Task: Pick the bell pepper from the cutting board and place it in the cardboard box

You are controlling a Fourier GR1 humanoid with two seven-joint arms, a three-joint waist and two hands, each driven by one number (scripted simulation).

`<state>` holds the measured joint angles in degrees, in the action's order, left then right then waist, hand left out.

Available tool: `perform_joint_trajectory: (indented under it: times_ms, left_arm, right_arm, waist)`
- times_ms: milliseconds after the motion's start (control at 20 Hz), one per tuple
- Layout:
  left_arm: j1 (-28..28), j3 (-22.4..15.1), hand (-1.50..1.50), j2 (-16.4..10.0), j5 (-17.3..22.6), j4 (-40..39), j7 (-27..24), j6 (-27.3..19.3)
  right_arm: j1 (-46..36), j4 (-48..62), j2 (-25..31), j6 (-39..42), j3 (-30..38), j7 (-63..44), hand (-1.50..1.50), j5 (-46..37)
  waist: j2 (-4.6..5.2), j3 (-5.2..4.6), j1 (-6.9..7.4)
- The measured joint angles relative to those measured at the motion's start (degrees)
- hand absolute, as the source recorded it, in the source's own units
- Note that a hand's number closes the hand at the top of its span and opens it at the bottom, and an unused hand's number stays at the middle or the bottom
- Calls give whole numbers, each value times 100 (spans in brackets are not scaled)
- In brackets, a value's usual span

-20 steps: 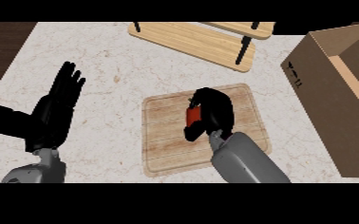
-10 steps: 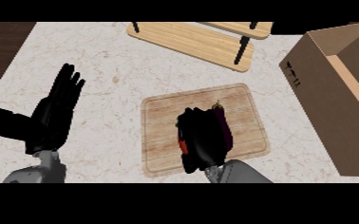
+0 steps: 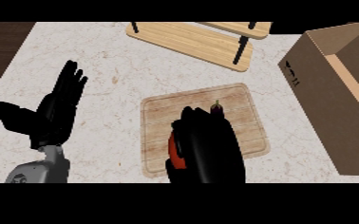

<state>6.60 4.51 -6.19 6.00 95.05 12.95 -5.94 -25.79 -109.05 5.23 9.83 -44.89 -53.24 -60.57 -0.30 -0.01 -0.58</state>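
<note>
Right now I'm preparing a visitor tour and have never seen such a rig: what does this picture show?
This single view is taken as from a humanoid robot's head, looking steeply down at a kitchen counter. The two black shapes are its hands. The right robot hand is curled over a red bell pepper held above the wooden cutting board; only a sliver of pepper shows. Just beyond the hand a small dark purple thing shows. The left robot hand rests open at the left. A cardboard box stands at the right, a wooden rack at the far side.
</note>
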Motion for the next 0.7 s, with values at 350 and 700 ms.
perform_joint_trajectory:
  times_ms: [350, 700]
  left_arm:
    - [-119, 71, 0, -67, 79, 73, 1, 95]
    - [-140, 41, 0, -5, 51, 44, -86, 95]
  right_arm:
    - [-289, -821, -10, 145, 1091, -366, 150, -551]
    - [-310, -1171, 392, 474, 2633, -119, 150, -191]
  waist:
    - [6, 0, 18]
    - [22, 1, 33]
